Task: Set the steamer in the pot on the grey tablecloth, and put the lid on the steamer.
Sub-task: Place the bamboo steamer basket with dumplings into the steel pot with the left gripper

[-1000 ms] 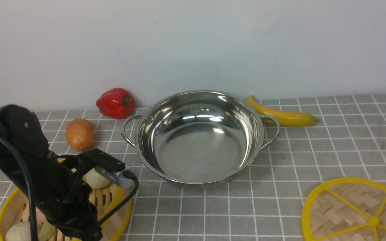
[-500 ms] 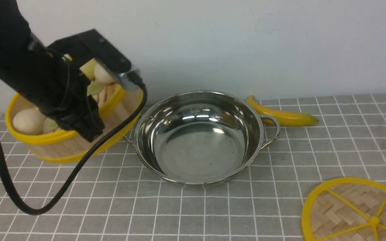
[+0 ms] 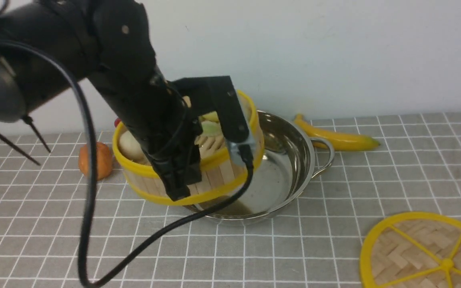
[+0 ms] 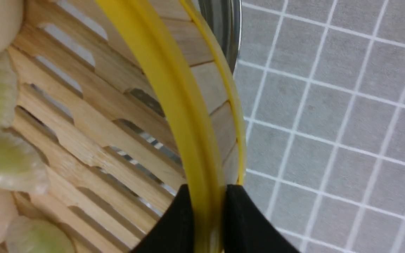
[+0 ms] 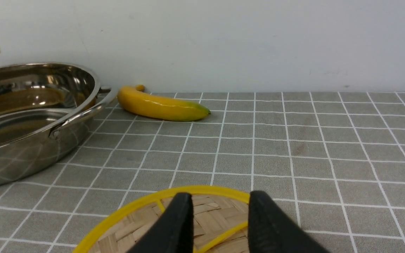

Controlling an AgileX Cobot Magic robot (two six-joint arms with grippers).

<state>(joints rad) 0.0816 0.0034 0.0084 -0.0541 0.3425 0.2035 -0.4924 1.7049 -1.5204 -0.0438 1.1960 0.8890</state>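
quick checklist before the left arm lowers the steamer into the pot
1. Grip: the left gripper is shut on the yellow rim of the steamer: ok.
2. Steamer centred over the pot: not ok, it hangs over the pot's left side.
3. Pot free of things: the visible part is ok; the part hidden under the steamer, cannot tell.
4. The lid lies flat on the grey tablecloth: ok.
5. The right gripper is open over the lid's edge, holding nothing: ok.
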